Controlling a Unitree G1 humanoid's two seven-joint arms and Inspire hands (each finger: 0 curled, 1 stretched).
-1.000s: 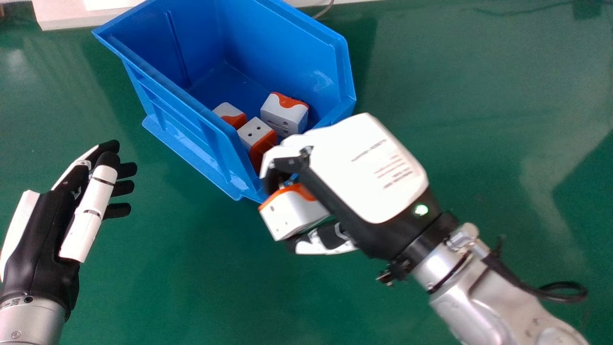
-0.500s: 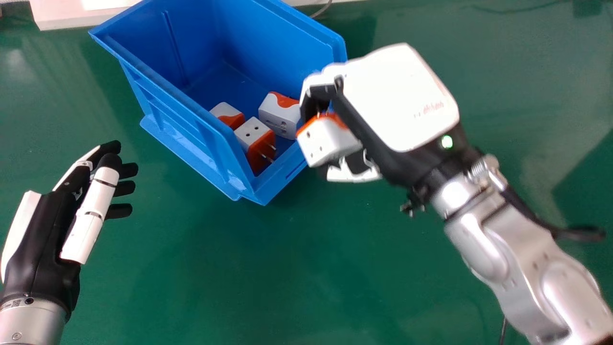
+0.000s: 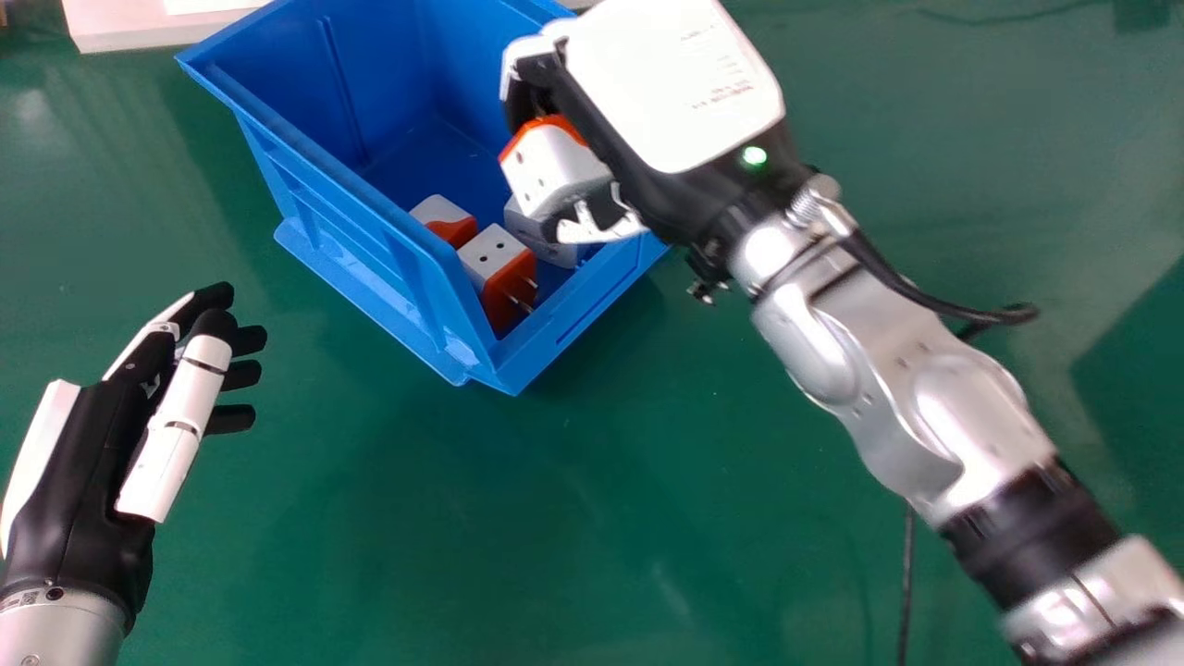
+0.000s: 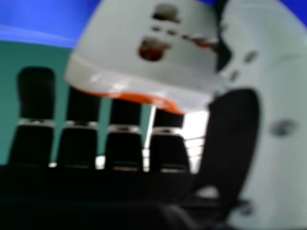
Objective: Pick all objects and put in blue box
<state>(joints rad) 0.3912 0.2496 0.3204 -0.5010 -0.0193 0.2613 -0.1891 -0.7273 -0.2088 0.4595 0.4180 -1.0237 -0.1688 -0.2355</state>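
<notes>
Well, right fingers [image 3: 534, 67] grip an adapter [image 3: 557, 174] over the blue box [image 3: 356, 277], partly hiding 1 of 3 adapters [image 3: 493, 255] inside; left fingers [image 3: 242, 375] relaxed.

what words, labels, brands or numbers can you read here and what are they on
Printed lines on the back of the right robot hand: too small and blurred.
Tiny marking at the base of the left robot hand: too small.
Held adapter, blue box: none legible.
</notes>
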